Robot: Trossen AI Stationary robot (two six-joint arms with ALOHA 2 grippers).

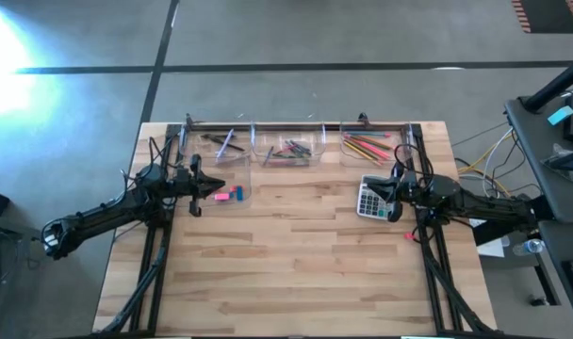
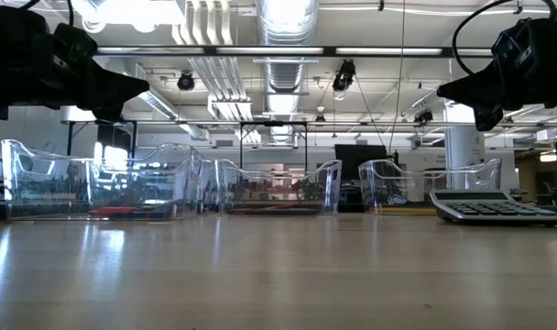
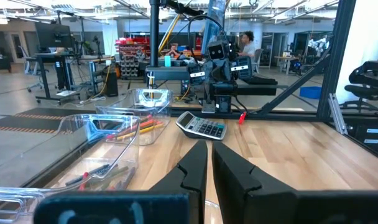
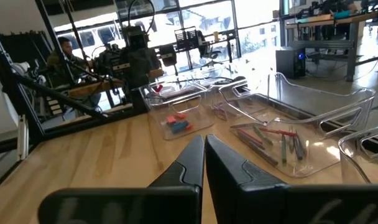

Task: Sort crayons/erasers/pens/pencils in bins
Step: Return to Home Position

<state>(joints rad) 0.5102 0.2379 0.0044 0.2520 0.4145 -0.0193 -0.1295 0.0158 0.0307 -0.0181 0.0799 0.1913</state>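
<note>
The left gripper (image 1: 219, 185), closed on nothing, hangs at nine o'clock beside small pink and blue erasers (image 1: 228, 195) in a clear plastic bin (image 1: 245, 175). The right gripper (image 1: 369, 187), also closed and empty, hovers at three o'clock over the grey calculator (image 1: 369, 203). Thin coloured pencils (image 1: 367, 145) lie at one o'clock.

Three bins (image 1: 288, 148) along table (image 1: 296, 273) rear, erasers (image 1: 228, 195) in a fourth left, calculator (image 1: 372, 200) right.

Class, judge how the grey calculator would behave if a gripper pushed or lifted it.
The calculator lies flat and low on the table, so a push would probably slide it, not tip it. Its boxy, hard-looking body suggests it is stiff and will not roll. Gripped by one edge, it might tilt.
</note>
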